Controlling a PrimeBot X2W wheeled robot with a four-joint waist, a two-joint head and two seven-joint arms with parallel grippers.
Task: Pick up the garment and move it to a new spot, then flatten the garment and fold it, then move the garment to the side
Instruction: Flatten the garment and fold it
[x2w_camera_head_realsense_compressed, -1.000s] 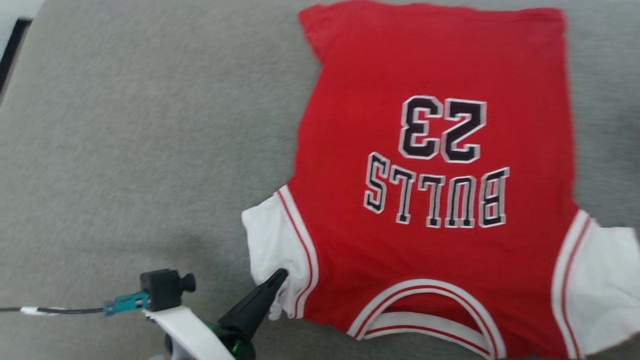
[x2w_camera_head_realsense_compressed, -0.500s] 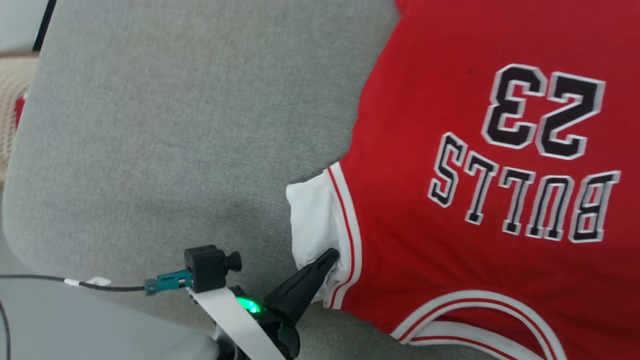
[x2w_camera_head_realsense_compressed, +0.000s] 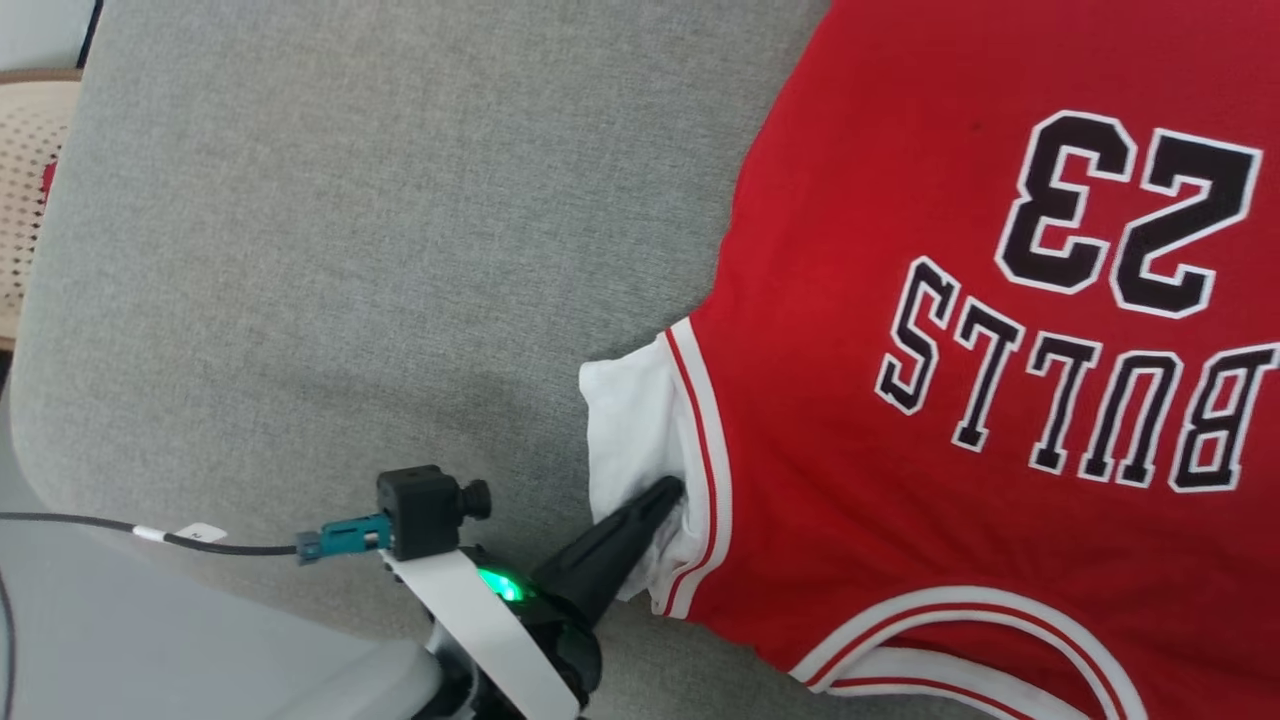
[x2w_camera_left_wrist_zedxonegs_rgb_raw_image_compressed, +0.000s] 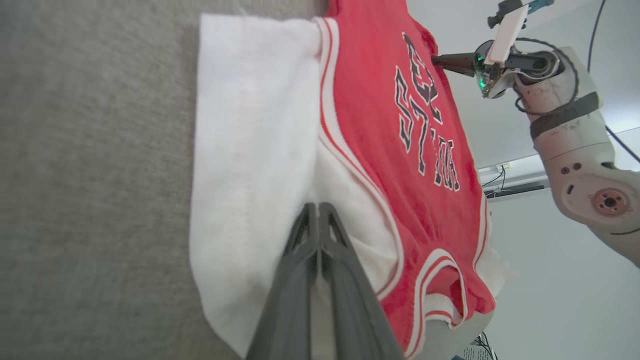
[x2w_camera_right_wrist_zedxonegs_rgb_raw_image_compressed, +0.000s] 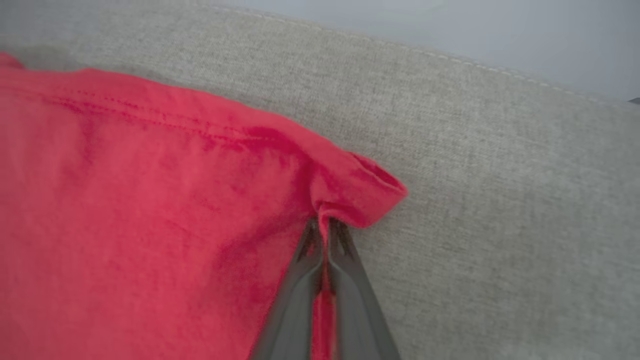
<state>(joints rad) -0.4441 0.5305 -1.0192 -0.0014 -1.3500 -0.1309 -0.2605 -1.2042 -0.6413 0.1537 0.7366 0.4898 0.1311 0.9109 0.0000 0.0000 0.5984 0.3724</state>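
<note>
garment (x2w_camera_head_realsense_compressed: 900, 400) lies print-up on the grey upholstered surface (x2w_camera_head_realsense_compressed: 350, 250), mostly flat. collar end is toward the robot and the hem end is away.

left claw (x2w_camera_head_realsense_compressed: 668, 492): fingers pressed together, pinching the white sleeve (x2w_camera_head_realsense_compressed: 630, 420) next to its red-striped trim.
right claw (x2w_camera_right_wrist_zedxonegs_rgb_raw_image_compressed: 322, 222): fingers pressed together, pinching a curled hem corner (x2w_camera_right_wrist_zedxonegs_rgb_raw_image_compressed: 360, 195) of the red cloth.

step in hand (judgement): a two-point hold, either to pull the shirt flat or to start a fold.

how to do it well:
- move both claws together so the edge between them is taut, not sagging.
- lift low; raising either end alone will drag the body into creases.
- the right bite looks shallow, just under the rolled corner, so it may slip. pull gently at first.
- the sleeve is bunched around the left fingers, so smooth it outward before any crease is set.

view notes:
- head view shows the letters, numbers and collar trim, and the left claw's place on the sleeve.
- left wrist view gives the closed fingertips on the sleeve, plus the right arm (x2w_camera_left_wrist_zedxonegs_rgb_raw_image_compressed: 565, 115) reaching the far hem.
- right wrist view alone shows the rolled hem and how little cloth is caught.
</note>
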